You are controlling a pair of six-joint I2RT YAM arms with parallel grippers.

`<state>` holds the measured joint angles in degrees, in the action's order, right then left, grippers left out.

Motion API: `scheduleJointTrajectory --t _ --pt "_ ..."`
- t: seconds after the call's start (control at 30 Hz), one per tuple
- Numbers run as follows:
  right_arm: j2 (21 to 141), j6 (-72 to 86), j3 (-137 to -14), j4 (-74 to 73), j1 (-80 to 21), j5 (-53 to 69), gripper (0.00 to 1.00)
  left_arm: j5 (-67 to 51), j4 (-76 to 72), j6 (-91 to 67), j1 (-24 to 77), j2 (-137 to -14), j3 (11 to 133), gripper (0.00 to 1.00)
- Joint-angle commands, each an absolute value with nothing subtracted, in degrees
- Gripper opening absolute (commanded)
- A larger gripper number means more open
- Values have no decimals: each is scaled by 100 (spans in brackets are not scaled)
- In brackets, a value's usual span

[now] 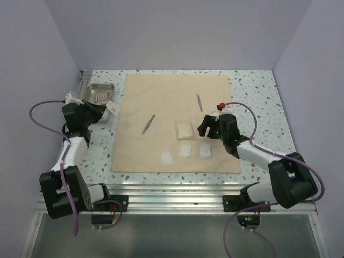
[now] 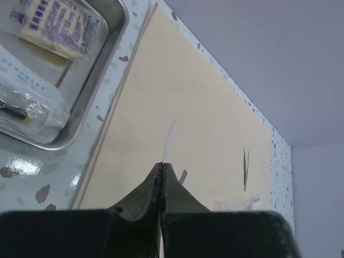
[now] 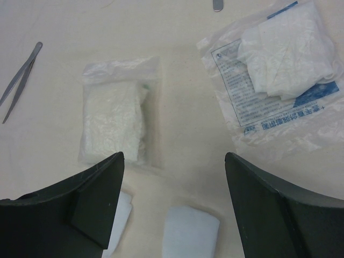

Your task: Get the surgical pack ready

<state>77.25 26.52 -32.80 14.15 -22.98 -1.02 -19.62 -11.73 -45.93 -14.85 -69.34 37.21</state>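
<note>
Left claw (image 1: pixel 109 109) pressed together, pinching a thin clear packet (image 2: pixel 170 141) by its edge. The packet shows edge-on in the left wrist view, so I can't tell what's inside it. The claw sits just off the right rim of the steel tray (image 1: pixel 92 87), between the tray and the cloth.

Right claw (image 3: pixel 173 161) spread wide, holding nothing, low over the right half of the cloth.

Cloth wrap (image 1: pixel 172 91): tan, opened out flat in the middle of the speckled surface (image 1: pixel 258 97), not folded.

Tray is off the cloth, at the far left of the surface just beside the cloth's left edge. Two printed packets are inside it in the left wrist view: one (image 2: pixel 54 27) at the far end, one crinkled (image 2: pixel 29 102) nearer.

On the cloth:
- tweezers (image 1: pixel 148 124) left of centre, lying at an angle
- second slim instrument (image 1: pixel 199 102) further back, near the right claw
- gauze packet (image 3: pixel 115 115), clear bag, ahead of the right claw's left finger
- blue-printed packet (image 3: pixel 277 70) with white gauze, ahead of its right finger, apart from the first
- three white pads (image 1: pixel 185 151) in a row along the near edge, apart from each other
</note>
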Motion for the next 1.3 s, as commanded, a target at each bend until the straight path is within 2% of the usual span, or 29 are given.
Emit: scheduleJointTrajectory --t 0.0,0.27,0.67,0.7,0.73,0.8,0.83,0.93,1.07,1.1,1.27 --pt "7690 2566 -3489 1468 -2338 -272 79 -1969 -1424 -4675 -1801 -7346 4297 0" --pt "7690 2575 -3489 1477 -2329 -299 79 -1925 -1652 -4992 -2232 -8279 5106 0" --pt "7682 2610 -3463 1494 -2329 -220 79 -861 -1424 -4869 -2241 -9720 5801 0" --pt "7682 2602 -3472 1485 -2329 -228 79 -835 -1380 -4834 -2241 -9790 5818 5" --pt "7682 2602 -3472 1485 -2329 -220 79 -835 -1328 -4764 -2241 -9808 5853 22" --pt "7682 2602 -3472 1494 -2329 -193 79 -747 -1169 -4685 -2232 -9695 5827 37" --pt "7690 2610 -3472 1503 -2329 -150 79 -712 -1091 -4589 -2224 -9625 5784 48" --pt "7708 2610 -3472 1521 -2338 -114 79 -458 -723 -4326 -2145 -9273 5766 63" --pt "7734 2584 -3507 1521 -2382 -114 79 -168 -221 -3912 -1786 -8746 5722 70" --pt "7743 2575 -3516 1521 -2391 -114 79 -80 -115 -3728 -1662 -8519 5704 75" --pt "7787 2496 -3568 1486 -2478 -141 78 -236 343 -3410 -478 -8034 5371 75"
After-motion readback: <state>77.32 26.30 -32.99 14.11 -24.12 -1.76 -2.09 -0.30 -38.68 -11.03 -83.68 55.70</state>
